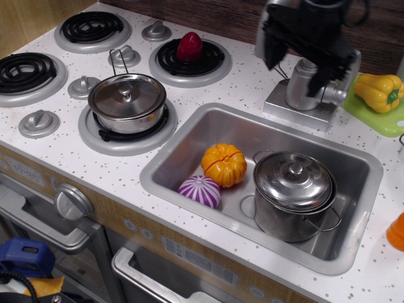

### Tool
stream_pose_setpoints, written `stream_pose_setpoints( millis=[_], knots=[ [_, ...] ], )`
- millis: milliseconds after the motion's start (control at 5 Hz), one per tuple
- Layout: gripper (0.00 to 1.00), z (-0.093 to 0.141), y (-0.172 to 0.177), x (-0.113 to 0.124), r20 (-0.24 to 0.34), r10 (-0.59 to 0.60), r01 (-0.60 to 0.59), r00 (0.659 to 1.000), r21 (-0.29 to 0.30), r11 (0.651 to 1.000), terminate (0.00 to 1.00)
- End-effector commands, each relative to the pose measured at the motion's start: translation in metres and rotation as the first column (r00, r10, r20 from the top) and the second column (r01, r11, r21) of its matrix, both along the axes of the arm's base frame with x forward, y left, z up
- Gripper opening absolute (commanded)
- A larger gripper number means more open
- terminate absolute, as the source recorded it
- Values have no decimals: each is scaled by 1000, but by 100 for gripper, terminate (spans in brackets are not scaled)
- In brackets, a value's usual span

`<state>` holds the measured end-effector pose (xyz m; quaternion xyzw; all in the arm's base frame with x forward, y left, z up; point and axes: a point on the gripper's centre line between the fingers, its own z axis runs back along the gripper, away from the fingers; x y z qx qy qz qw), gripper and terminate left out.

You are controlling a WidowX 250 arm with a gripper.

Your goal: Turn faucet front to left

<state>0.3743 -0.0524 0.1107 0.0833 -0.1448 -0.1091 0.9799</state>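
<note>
Faucet [307, 88] stands on its square base behind the sink [189, 136], right of the back burner holding a red toy [190, 46]. Black gripper [297, 47] blurred over the spout; grip state unclear. Yellow pepper [379, 90] far right.

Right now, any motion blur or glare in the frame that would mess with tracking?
In the observation.image view, the pincer and arm over the faucet are smeared by motion blur, so its jaws cannot be read; static things stay sharp. Bright specular glare sits on the lidded pot in the sink and on the stove pot.
</note>
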Motion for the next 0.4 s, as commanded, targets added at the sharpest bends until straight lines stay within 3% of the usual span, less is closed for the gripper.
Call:
stream_pose_setpoints(
  millis=[0, 200],
  knots=[
    [100, 34, 18, 5, 85, -37, 36, 996, 7, 999, 0],
    [100, 35, 28, 10, 91, -62, 60, 994, 21, 998, 0]
  ],
)
